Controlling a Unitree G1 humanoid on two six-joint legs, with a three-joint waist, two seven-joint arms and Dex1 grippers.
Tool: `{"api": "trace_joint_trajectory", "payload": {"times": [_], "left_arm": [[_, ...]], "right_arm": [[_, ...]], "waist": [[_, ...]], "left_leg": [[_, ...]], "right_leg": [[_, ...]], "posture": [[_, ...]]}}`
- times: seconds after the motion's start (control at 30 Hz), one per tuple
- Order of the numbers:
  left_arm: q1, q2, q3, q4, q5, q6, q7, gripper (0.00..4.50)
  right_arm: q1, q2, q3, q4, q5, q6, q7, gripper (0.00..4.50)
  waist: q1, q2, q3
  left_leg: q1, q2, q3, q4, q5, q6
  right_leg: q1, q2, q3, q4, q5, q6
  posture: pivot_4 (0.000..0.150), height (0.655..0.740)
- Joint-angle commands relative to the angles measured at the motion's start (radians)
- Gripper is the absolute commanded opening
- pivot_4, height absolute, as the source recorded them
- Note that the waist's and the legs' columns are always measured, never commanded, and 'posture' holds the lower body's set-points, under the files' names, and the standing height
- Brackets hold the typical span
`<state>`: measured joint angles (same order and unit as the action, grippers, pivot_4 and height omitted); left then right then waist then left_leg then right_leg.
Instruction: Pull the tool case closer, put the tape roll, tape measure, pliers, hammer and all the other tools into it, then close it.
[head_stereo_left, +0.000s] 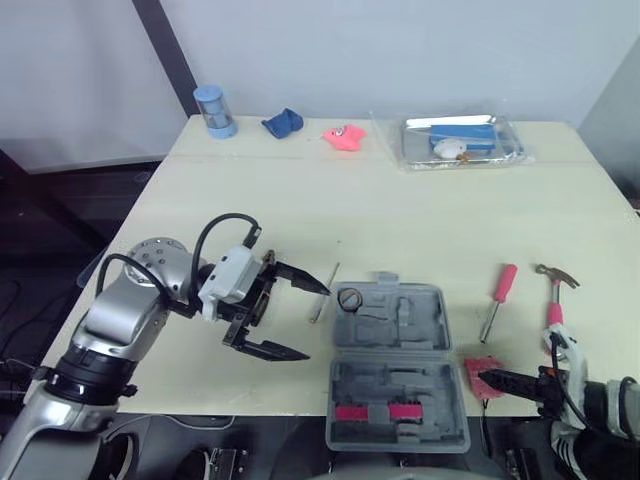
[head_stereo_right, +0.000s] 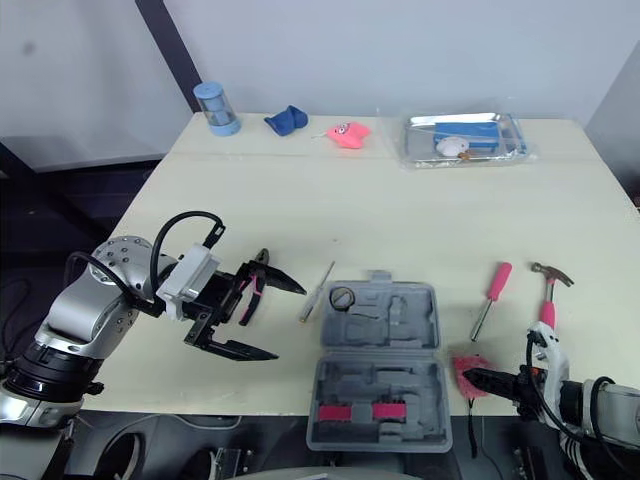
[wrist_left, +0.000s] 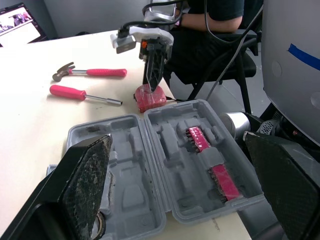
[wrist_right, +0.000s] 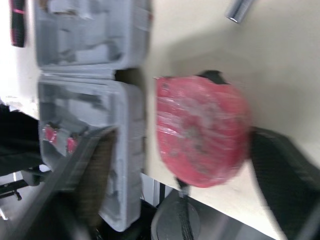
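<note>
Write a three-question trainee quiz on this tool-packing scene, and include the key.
1. True or false: the tool case lies open on the table.
2. Which tool sits between the right gripper's fingers? A) hammer B) tape measure C) screwdriver
3. Fill in: the left gripper is left of the case with its jaws ____.
Key: 1 true; 2 B; 3 open.

A: How is the left arm (head_stereo_left: 120, 320) looking?
B: It is showing a silver shell (head_stereo_left: 150, 262); black cables (head_stereo_left: 228, 216) are looping to a white block (head_stereo_left: 228, 280) behind its black gripper (head_stereo_left: 315, 322).
</note>
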<state>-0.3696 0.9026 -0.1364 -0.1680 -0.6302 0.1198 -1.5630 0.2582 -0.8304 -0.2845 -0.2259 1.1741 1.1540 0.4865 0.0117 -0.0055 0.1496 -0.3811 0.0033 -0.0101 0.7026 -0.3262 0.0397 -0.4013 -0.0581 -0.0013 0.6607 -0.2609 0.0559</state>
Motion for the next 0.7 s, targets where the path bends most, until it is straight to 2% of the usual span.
{"api": "trace_joint_trajectory", "payload": {"times": [0.03,0.27,0.4,0.53,0.7], "left_arm": [[-0.008,-0.001,0.006,-0.021,-0.006,-0.018,-0.051,4.5],[-0.005,0.004,0.007,-0.017,-0.007,-0.023,-0.051,4.5],[0.0,-0.002,0.017,-0.016,-0.003,-0.02,-0.051,4.5],[0.015,-0.013,0.033,-0.015,-0.003,-0.019,-0.044,4.5],[0.044,-0.025,0.052,-0.031,-0.017,-0.008,-0.027,4.5]], "right_arm": [[0.008,-0.008,-0.036,-0.017,-0.067,-0.033,0.007,4.47],[0.017,-0.023,-0.062,-0.069,-0.119,-0.043,0.051,4.47],[0.077,-0.075,-0.101,-0.113,-0.171,-0.084,0.143,4.47],[0.174,-0.13,-0.078,-0.143,-0.431,-0.435,0.336,4.47],[0.177,-0.076,-0.044,-0.074,-0.59,-0.893,0.642,4.47]], "waist": [[0.0,0.0,0.0],[0.001,0.0,0.0],[0.002,0.001,0.0],[0.001,0.001,0.0],[-0.001,0.001,0.0]], "left_leg": [[0.0,0.0,0.0,0.0,0.0,0.0],[0.0,0.0,0.0,0.0,0.0,0.0],[0.0,0.0,0.0,0.0,0.0,0.0],[0.0,0.0,0.0,0.0,0.0,0.0],[0.001,0.001,0.0,0.0,0.0,0.0]], "right_leg": [[0.0,0.0,0.0,0.0,0.0,0.0],[0.0,0.0,0.0,0.0,0.0,0.0],[0.0,0.0,0.0,0.0,0.0,0.0],[0.0,0.0,0.0,0.0,0.0,0.0],[0.0,0.002,0.001,0.0,0.0,0.0]], "posture": [[0.15,0.74],[0.15,0.74],[0.15,0.74],[0.15,0.74],[0.15,0.74]]}}
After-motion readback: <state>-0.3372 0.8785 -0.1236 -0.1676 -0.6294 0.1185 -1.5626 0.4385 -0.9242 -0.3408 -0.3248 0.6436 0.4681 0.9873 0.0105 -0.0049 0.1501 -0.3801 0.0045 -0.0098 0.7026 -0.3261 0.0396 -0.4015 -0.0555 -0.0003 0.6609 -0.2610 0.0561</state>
